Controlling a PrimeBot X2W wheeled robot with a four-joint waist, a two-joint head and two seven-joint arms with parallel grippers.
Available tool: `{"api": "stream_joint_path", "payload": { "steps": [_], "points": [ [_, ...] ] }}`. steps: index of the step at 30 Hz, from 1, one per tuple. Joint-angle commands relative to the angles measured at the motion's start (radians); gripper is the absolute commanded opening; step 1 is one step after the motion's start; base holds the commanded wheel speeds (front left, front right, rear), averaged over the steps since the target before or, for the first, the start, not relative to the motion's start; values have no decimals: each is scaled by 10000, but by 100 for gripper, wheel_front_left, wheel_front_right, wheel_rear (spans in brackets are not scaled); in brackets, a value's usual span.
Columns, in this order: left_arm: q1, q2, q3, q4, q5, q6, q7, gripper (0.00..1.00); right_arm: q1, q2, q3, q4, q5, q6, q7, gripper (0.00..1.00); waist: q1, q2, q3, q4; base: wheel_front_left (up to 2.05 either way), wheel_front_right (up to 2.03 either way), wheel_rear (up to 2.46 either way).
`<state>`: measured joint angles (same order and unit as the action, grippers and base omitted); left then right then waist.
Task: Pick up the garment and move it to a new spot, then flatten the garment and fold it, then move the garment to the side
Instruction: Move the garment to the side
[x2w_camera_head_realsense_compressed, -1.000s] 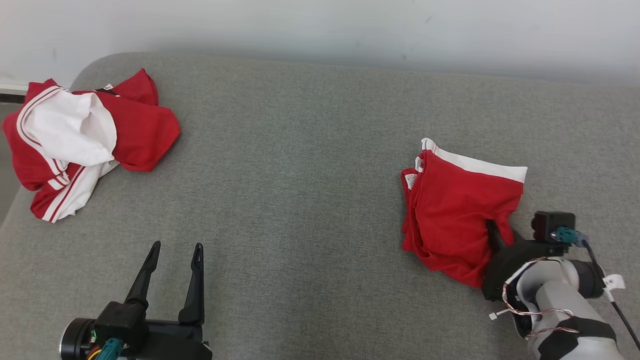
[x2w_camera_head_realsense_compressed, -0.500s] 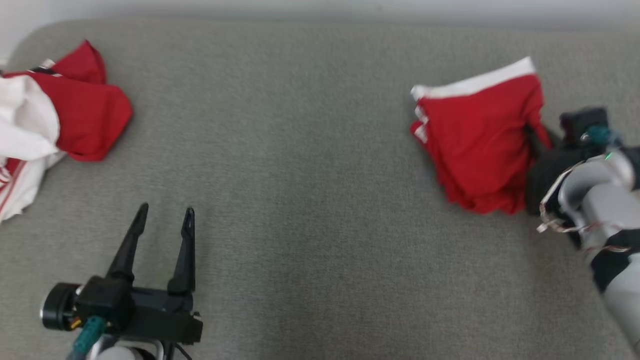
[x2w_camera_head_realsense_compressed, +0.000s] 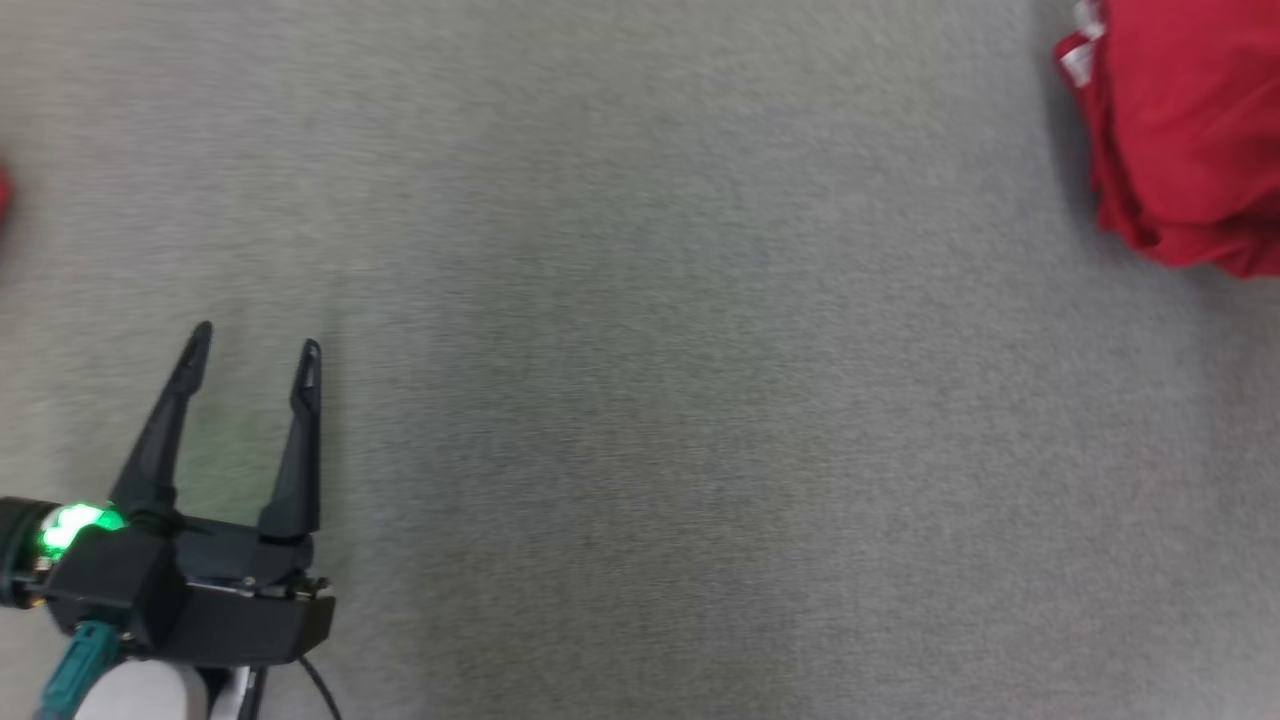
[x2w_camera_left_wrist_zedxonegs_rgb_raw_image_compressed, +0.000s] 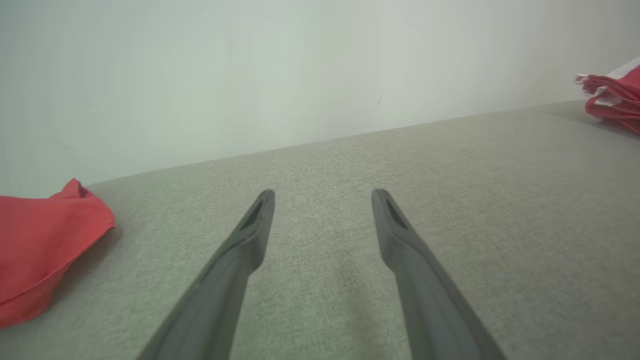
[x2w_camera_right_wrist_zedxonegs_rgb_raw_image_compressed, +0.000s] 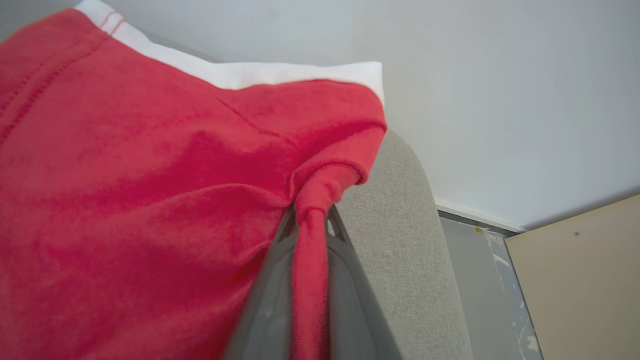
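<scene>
Two red garments and two end effectors are counted. At the far left, the second garment (x2w_camera_left_wrist_zedxonegs_rgb_raw_image_compressed: 45, 245) is seen crumpled on the grey fabric-covered surface (x2w_camera_left_wrist_zedxonegs_rgb_raw_image_compressed: 320, 160) in the left wrist view, while in the head view it is reduced to a red sliver at the left edge. Just to its right, the left end effector (x2w_camera_head_realsense_compressed: 256, 340) is held low over the surface at the lower left of the head view, its two dark fingers spread apart with nothing between them. A green light (x2w_camera_head_realsense_compressed: 70, 525) is lit at its wrist. The middle of the surface is plain grey weave, and a pale wall (x2w_camera_left_wrist_zedxonegs_rgb_raw_image_compressed: 250, 75) is shown behind it by the left wrist view. At the upper right of the head view the held garment (x2w_camera_head_realsense_compressed: 1190, 130) is found, red with a white label at its edge, well apart from the left end effector. It does not rest fully on the surface. Its white band (x2w_camera_right_wrist_zedxonegs_rgb_raw_image_compressed: 280, 75) is added by the right wrist view, where the right end effector (x2w_camera_right_wrist_zedxonegs_rgb_raw_image_compressed: 310, 220) is seen clamped on a twisted fold of the red cloth. To the right of that, the rounded edge of the surface, a white skirting, a grey floor (x2w_camera_right_wrist_zedxonegs_rgb_raw_image_compressed: 480, 280) and a beige panel (x2w_camera_right_wrist_zedxonegs_rgb_raw_image_compressed: 585, 280) are shown.
</scene>
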<state>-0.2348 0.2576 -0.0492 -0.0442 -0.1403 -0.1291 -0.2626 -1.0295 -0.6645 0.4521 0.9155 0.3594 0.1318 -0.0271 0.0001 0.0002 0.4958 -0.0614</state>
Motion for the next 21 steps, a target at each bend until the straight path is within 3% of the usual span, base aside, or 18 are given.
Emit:
{"api": "stream_joint_path", "payload": {
  "steps": [1, 9, 18, 19, 21],
  "points": [
    [28, 70, 46, -60, 93, 39, -27, 100, -136, 6, -9, -44, -19, -21, -49, 0, -1, -2, 690, -705, 0, 0, 0],
    [344, 497, 286, -925, 54, 130, 313, 100, -987, -481, 89, -85, -342, -21, 170, 0, -1, -2, 1143, -1077, 0, 0, 0],
    [515, 605, 337, -1450, -39, 239, 513, 100, -1990, -588, 103, 381, -1030, -21, 442, 0, -1, -2, 1378, -909, 0, 0, 0],
    [512, 602, 328, -1466, -45, 265, 515, 100, -2068, -578, 78, 468, -1172, -21, 450, 7, -1, -2, 1396, -882, 0, 0, 0],
    [480, 582, 331, -1477, -49, 308, 484, 100, -2171, -521, 4, 670, -1345, -21, 452, 73, -1, -2, 1415, -827, 0, 0, 0]
  ]
}}
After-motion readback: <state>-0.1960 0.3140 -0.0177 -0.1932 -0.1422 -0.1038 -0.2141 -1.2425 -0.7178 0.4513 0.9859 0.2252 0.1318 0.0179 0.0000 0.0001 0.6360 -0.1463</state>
